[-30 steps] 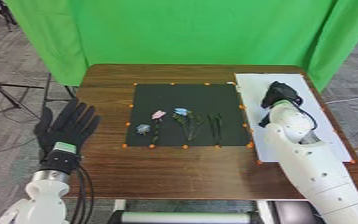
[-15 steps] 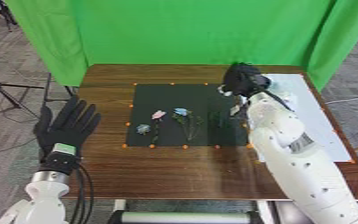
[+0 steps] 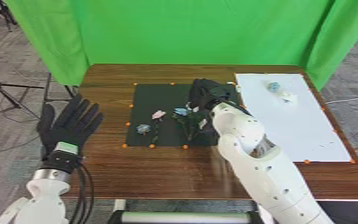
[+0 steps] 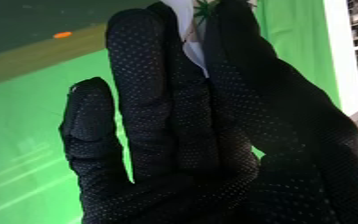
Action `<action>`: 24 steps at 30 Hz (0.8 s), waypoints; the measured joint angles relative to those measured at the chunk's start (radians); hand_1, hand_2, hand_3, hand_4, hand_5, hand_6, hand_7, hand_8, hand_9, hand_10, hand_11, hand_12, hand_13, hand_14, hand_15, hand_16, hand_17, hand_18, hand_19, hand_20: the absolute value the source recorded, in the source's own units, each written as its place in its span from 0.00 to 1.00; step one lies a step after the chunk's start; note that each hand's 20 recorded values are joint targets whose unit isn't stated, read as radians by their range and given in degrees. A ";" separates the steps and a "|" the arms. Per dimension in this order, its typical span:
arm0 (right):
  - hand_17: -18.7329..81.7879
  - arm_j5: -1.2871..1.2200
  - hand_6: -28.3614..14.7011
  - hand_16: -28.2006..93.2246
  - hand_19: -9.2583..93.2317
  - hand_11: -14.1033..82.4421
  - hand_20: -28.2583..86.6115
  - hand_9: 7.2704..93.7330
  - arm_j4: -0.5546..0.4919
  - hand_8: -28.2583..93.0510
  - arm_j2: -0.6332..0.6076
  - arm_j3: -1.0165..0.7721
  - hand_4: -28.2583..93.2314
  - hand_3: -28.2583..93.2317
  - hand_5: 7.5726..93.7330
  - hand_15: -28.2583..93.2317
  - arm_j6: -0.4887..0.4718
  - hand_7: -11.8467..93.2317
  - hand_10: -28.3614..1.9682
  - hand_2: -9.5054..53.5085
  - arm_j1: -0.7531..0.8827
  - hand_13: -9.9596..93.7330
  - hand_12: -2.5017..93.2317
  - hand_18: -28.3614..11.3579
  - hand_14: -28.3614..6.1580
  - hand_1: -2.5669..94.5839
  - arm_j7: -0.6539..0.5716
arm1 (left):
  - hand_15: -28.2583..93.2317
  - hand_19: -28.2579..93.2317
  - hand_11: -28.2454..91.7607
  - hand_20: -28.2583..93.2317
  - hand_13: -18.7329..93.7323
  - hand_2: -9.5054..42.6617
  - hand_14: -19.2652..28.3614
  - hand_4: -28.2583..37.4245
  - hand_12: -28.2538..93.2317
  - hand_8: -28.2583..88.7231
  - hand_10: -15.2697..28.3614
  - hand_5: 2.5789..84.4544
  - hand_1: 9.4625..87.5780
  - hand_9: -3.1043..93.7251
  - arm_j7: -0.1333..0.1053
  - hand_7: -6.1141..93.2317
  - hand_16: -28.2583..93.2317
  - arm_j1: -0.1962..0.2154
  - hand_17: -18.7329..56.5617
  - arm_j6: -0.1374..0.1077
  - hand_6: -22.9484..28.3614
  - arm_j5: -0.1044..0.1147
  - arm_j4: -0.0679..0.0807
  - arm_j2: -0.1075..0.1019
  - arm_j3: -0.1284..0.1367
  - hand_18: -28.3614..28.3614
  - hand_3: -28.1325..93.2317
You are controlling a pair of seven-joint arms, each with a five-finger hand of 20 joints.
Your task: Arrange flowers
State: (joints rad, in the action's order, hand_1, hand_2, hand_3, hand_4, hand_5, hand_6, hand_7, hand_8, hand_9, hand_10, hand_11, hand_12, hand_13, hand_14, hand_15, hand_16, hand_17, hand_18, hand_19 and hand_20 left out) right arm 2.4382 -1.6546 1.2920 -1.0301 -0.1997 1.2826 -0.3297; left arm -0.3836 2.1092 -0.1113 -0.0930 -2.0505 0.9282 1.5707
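Observation:
Over the right part of the dark mat [image 3: 171, 90] is my right hand [image 3: 206, 92], just beside a blue flower [image 3: 182, 111]. A pink flower [image 3: 158, 115] and a small blue flower [image 3: 143, 129] lie farther left. On the white board [image 3: 291, 135] are a light blue flower [image 3: 273, 86] and a white one [image 3: 287, 96]. In the right wrist view my right hand [image 4: 238, 175] pinches a white thing [image 4: 189, 30] with a bit of green; whether it is a flower, I cannot tell. My left hand [image 3: 64, 127], fingers straight, hangs at the table's left edge.
The brown table [image 3: 167, 172] stretches around the mat and board. Orange markers [image 3: 185, 146] line the mat's edges. A green curtain [image 3: 193, 35] hangs behind the table, and a black stand [image 3: 7, 95] is on the floor at the left.
My right hand has moved left from the white board to the dark mat, uncovering the light blue and white flowers on the board. The left hand has hardly moved.

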 measured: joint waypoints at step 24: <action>0.54 0.002 0.65 0.54 0.89 0.34 0.55 0.74 -0.016 0.13 -0.024 -0.043 0.00 0.83 0.67 0.58 -0.088 0.31 0.53 0.00 0.045 0.75 0.21 0.21 0.64 0.56 -0.014 | 0.56 0.52 0.41 0.31 0.40 0.45 0.72 0.00 0.32 0.16 0.66 0.41 0.22 0.39 -0.006 0.20 0.17 0.015 0.18 0.003 0.56 0.026 -0.006 -0.020 0.020 0.75 0.82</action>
State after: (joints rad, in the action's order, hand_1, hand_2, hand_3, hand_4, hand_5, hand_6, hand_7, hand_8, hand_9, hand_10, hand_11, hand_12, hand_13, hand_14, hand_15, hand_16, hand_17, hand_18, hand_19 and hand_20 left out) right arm 2.4407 -1.6704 1.2682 -1.0729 -0.2873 1.3276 -0.3436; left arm -0.3892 2.1242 -0.1083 -0.0668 -2.0566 0.9084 1.5909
